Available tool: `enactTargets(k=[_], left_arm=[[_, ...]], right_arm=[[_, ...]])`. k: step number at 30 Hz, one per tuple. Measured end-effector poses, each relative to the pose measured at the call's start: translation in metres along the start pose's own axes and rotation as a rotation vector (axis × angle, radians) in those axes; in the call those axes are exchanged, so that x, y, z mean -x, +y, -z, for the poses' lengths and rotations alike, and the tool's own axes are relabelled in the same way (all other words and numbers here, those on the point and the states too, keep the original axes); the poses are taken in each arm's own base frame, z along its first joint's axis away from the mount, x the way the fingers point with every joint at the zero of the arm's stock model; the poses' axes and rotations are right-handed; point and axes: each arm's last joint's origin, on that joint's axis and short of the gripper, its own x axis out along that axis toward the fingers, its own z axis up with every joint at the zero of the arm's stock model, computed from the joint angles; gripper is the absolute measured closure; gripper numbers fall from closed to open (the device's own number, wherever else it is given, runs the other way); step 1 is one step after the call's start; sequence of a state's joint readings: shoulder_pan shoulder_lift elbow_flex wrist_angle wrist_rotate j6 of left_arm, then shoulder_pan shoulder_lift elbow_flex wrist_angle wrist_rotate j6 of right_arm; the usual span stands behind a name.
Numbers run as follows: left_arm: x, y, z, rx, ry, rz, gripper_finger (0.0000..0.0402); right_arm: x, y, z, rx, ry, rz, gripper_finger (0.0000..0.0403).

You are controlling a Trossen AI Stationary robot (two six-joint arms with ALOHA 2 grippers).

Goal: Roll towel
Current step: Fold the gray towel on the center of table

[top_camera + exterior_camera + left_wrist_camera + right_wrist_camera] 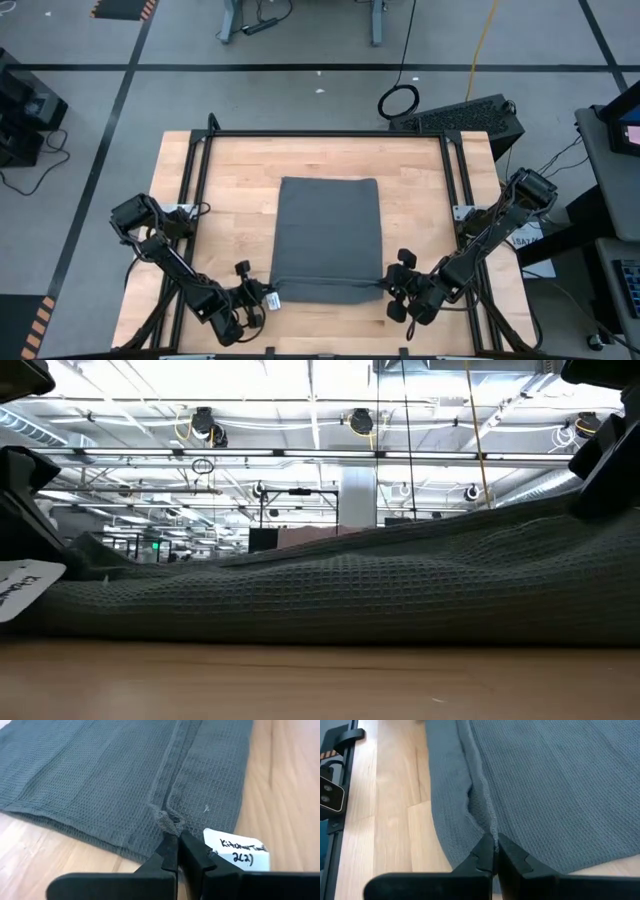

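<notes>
High view: both grippers pinch towel point(328, 238) corners.

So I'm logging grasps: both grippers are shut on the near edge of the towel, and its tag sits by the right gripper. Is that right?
One slip: the tag sits by the left gripper, as the left wrist view shows. Both grippers, the right gripper too, are shut on the near edge of the towel.

A light wooden table point(230, 180) framed by black rails point(330, 133) was set on a grey floor point(300, 90) marked with black tape lines point(330, 67). A yellow cable point(483, 45) was laid across it. Bright ceiling lights point(300, 380) and trusses point(330, 452) were noted overhead.
</notes>
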State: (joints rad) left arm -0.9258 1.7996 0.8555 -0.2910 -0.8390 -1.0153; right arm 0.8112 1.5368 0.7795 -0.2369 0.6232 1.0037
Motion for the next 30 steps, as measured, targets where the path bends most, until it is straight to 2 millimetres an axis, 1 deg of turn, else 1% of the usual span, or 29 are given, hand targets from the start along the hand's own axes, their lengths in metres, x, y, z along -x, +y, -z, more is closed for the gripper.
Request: enactTargets(k=[7,13,16,21,25,30], left_arm=[[0.005,-0.004,0.0,-0.038,-0.044,0.009,0.0394],[0.014,-0.014,-0.004,-0.084,-0.076,0.053,0.0394],[0.019,-0.022,-0.006,-0.108,-0.108,0.095,0.0394],[0.025,-0.031,-0.008,-0.117,-0.155,0.158,0.0394],[0.028,-0.034,-0.008,-0.123,-0.192,0.163,0.0394],[0.032,-0.038,-0.012,-0.155,-0.244,0.179,0.0394]], right_arm=[[0.001,0.002,0.001,0.027,0.0,-0.02,0.0401],[0.004,0.012,0.004,0.055,0.082,-0.155,0.0401],[0.006,0.015,0.005,0.05,0.092,-0.197,0.0401],[0.009,0.02,0.004,0.042,0.062,-0.229,0.0401],[0.01,0.021,0.004,0.045,0.015,-0.211,0.0401],[0.01,0.022,0.003,0.036,0.009,-0.217,0.0401]])
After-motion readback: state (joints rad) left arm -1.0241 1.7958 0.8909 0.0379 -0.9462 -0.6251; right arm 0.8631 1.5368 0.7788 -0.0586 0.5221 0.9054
